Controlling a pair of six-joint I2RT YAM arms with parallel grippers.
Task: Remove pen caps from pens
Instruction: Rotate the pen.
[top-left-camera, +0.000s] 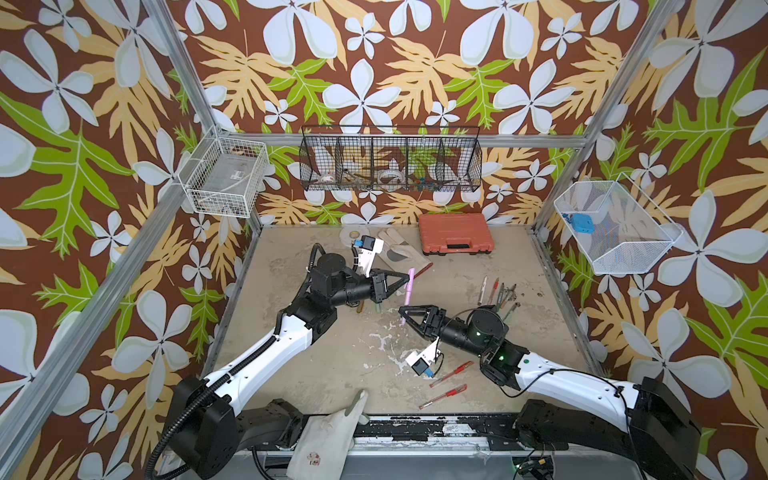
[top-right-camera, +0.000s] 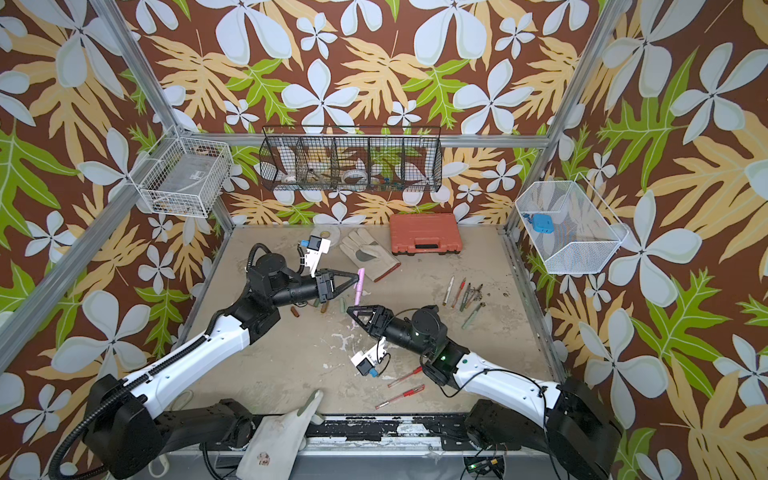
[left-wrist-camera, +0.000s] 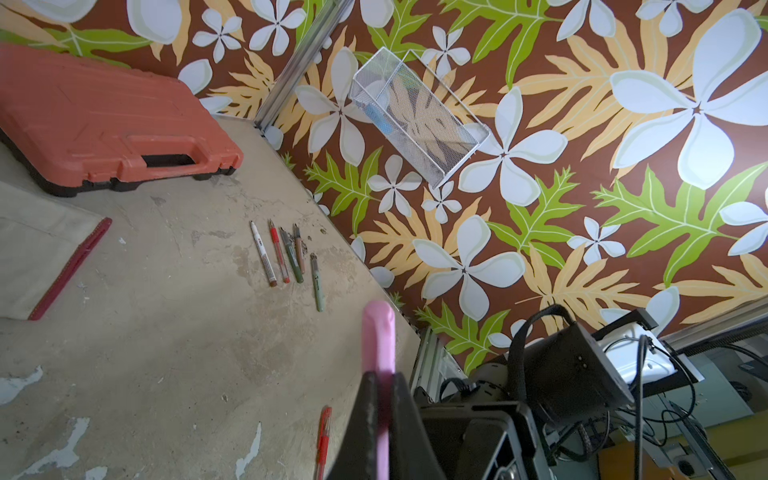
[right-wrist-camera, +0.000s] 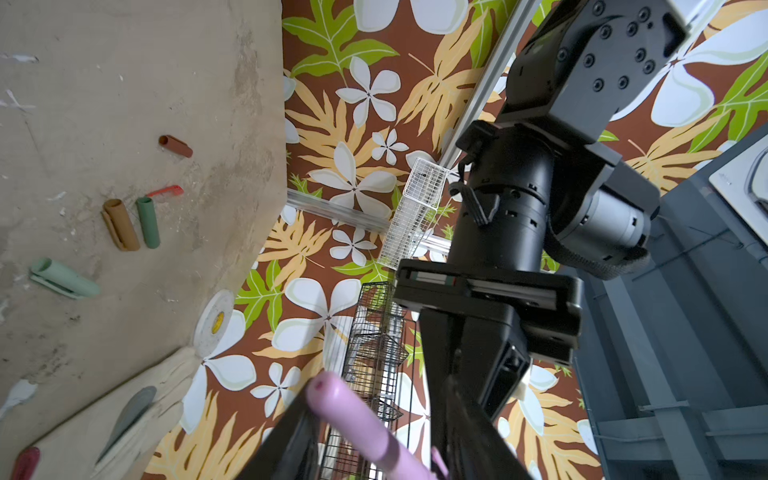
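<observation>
Three walls papered in brown with pale flowers and green leaves close in the cell, framed by aluminium posts. A white wire basket (top-left-camera: 224, 176) hangs on the left wall, a black wire compartment rack (top-left-camera: 390, 166) on the back wall and a white mesh tray (top-left-camera: 615, 226) on the right wall. The beige bench (top-left-camera: 324, 365) is worn, stained and flecked with white paint.

Towards the left, stubby plastic pen caps (right-wrist-camera: 120, 224) lie loose on the bench below the left arm: dark red, red, brown, dark green and pale green. A soiled white cloth (top-left-camera: 328, 432) drapes over the front edge.

Above the middle, the left end effector (top-left-camera: 406, 286) is clamped on the matte pink pen (top-left-camera: 407, 297), holding it off the bench. The right end effector (top-left-camera: 402, 311) sits at the pen's lower end. Its jaws stand apart around the pen, with one finger against it and a gap on the other side.

At the back lie a white tape roll (top-left-camera: 353, 235), a cream work glove (top-left-camera: 401, 249) and an orange-red plastic tool case (top-left-camera: 455, 233). To the right, a loose row of slim pens (top-left-camera: 498, 293) rests on the bench, and two clear red gel pens (top-left-camera: 451, 374) lie near the front by the right arm.
</observation>
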